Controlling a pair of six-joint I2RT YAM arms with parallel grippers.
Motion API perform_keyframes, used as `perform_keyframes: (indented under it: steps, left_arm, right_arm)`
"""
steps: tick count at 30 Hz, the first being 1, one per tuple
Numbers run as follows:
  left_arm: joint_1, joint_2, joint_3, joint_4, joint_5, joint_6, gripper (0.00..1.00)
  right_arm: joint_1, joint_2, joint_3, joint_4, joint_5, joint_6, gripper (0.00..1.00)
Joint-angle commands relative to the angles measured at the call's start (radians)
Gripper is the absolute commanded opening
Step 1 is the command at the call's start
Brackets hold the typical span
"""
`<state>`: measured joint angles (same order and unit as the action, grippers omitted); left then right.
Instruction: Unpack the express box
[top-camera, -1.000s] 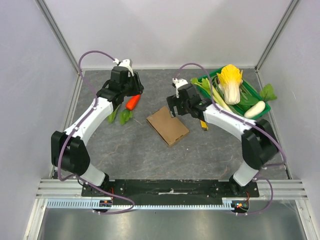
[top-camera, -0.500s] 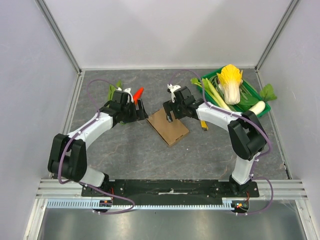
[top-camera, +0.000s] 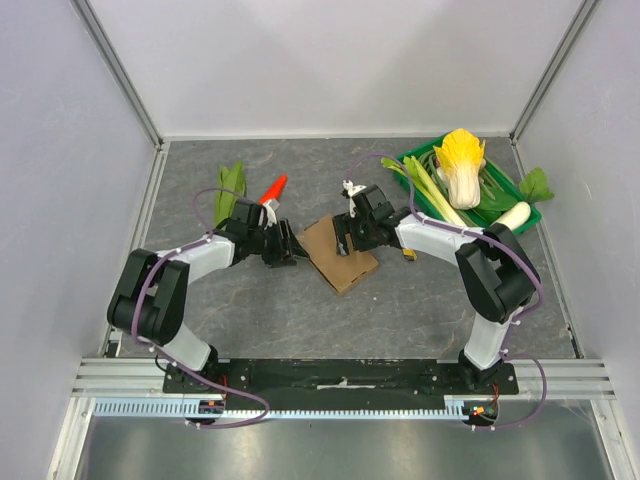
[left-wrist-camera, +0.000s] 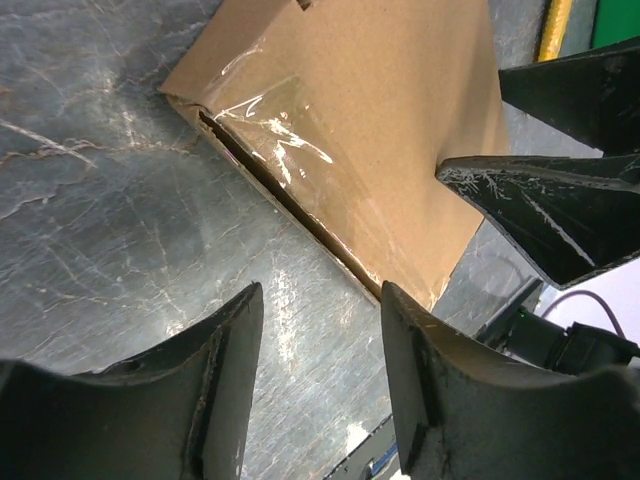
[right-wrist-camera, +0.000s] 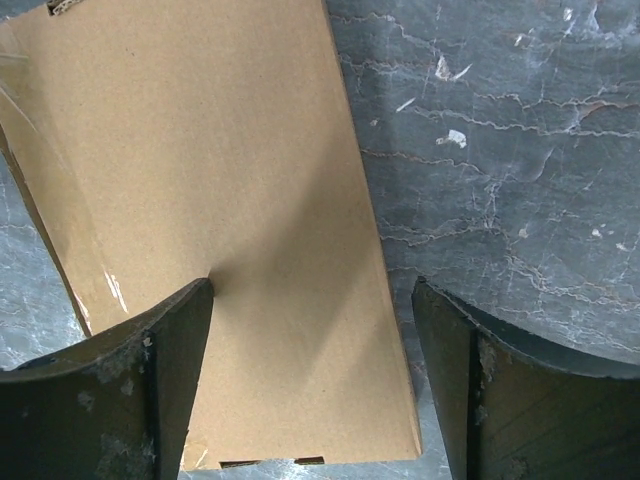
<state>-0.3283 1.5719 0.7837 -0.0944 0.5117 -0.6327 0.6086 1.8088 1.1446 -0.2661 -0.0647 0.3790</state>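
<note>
Brown cardboard, plain and flat: the express box (top-camera: 340, 255) lies askew on the middle of the grey marbled bench (top-camera: 400, 310). The two arms reach to it from opposite sides.

The left tool (top-camera: 292, 250) sits low just left of the box. It is released, its two dark fingers (left-wrist-camera: 225, 385) spread with only bench between them. In the left wrist view the box's long edge runs just beyond the fingertips. A dark seam runs along that side, and a patch of shiny clear tape (left-wrist-camera: 275, 125) is wrapped over it.

The right tool (top-camera: 346, 236) stands over the far part of the box, likewise released. In the right wrist view one finger (right-wrist-camera: 140, 390) hangs over the cardboard and the other over bare bench, with the box's edge passing between them. Whether that finger touches the cardboard I cannot tell.

At the far right a green crate (top-camera: 528, 215) holds a yellow-headed cabbage (top-camera: 460, 165) and long green stalks (top-camera: 428, 190). A white radish (top-camera: 511, 217) lies at its near rim. A carrot (top-camera: 272, 188) and a green leaf (top-camera: 230, 185) lie on the bench beyond the left arm.
</note>
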Motion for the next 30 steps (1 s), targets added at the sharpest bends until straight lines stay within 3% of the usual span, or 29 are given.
perform_keyframes:
  steps: [1, 13, 23, 30]
  left_arm:
    - [0.003, 0.045, -0.012, 0.085, 0.067, -0.074, 0.55]
    - [0.003, 0.132, -0.027, 0.166, 0.036, -0.19, 0.48]
    - [0.003, 0.094, -0.07, 0.249, 0.057, -0.193, 0.53]
    - [0.003, 0.131, -0.072, 0.277, 0.073, -0.211, 0.49]
  right_arm:
    - [0.005, -0.035, -0.016, 0.005, 0.012, 0.023, 0.85]
    - [0.013, -0.039, -0.025, -0.001, 0.043, 0.029, 0.85]
    - [0.014, -0.032, -0.032, -0.002, 0.055, 0.047, 0.84]
    - [0.014, -0.035, -0.034, -0.004, 0.059, 0.054, 0.83]
